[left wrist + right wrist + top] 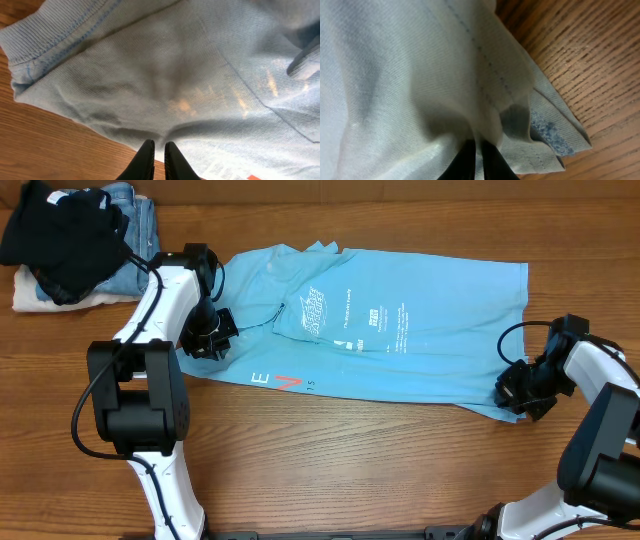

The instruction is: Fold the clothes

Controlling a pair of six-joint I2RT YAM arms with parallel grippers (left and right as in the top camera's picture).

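The light sky-blue T-shirt (420, 340) lies spread across the table with its white printed logos (312, 308) facing up. A strip with red-and-white lettering (285, 383) shows along its near edge. My left gripper (212, 338) is at the shirt's left edge. In the left wrist view its jaws (158, 145) are slightly apart above the shirt (175, 75), holding nothing. My right gripper (515, 393) is at the shirt's near right corner. In the right wrist view its jaws (477, 146) are shut on bunched fabric (395, 75) beside the hem.
A pile of other clothes sits at the far left corner: a black garment (65, 235) on top of blue denim jeans (138, 210) and a pale garment (30, 295). Bare wooden table (350, 470) lies in front of the shirt.
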